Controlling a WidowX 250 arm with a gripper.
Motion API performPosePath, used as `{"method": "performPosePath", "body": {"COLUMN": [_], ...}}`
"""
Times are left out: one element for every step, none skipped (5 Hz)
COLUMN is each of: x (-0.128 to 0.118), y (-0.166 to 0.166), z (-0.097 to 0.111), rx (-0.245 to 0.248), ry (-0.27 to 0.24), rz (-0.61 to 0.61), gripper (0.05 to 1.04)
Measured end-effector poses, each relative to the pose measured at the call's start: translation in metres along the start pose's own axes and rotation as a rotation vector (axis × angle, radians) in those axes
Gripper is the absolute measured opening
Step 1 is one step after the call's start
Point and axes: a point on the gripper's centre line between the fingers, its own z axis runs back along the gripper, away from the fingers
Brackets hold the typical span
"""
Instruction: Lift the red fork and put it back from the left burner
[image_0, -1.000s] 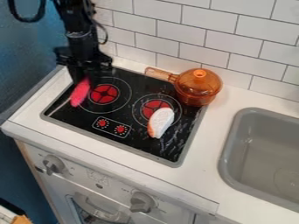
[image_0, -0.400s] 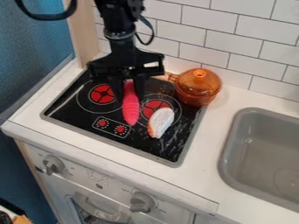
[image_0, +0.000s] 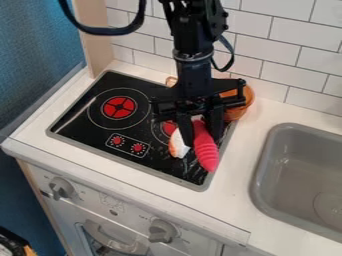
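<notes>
White-tiled wall behind a pale counter, blue wall at the left.

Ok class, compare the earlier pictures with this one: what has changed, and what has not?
The gripper has carried the red ridged toy rightward across the stove, from beside the left burner to the stove's right side. It was already gripped and remains so. The white piece and orange pot stayed put.

In the white counter sits a black stovetop; on it lies one white-orange toy food (partly hidden), with an orange pot near.
</notes>
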Motion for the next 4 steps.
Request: {"method": "performPosePath", "body": {"x": [-0.008,-0.009,-0.013,-0.005], "y": [-0.018,-0.027,-0.026,-0.016], "z": [-0.018,-0.041,-0.062,-0.072], "rx": [0.002,-0.002,0.010,0.008], "ry": [0.126,0.236,0.310,0.340], "rz": [-0.040,-0.050,-0.052,-0.017], "gripper": [0.365,0.365,0.365,0.364]}}
